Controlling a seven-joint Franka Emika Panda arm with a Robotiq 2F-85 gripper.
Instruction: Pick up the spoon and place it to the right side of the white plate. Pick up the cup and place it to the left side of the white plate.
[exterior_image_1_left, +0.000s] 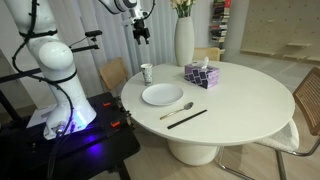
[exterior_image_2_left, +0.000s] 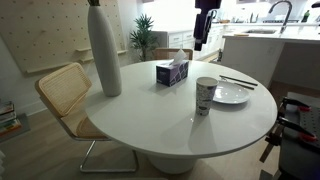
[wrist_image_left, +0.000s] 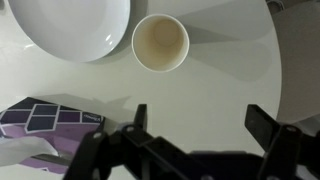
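Overhead, the gripper (exterior_image_1_left: 142, 38) hovers, jaws spread, above the cup (exterior_image_1_left: 147, 72).

Both exterior views, well back, face the round white table (exterior_image_1_left: 250, 100) from different sides; the wrist view (close) looks straight down on the small white cup (wrist_image_left: 160, 43) all share.

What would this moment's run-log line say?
gripper: open, raised, empty | spoon: on table beside white plate | cup: on table, not gripped
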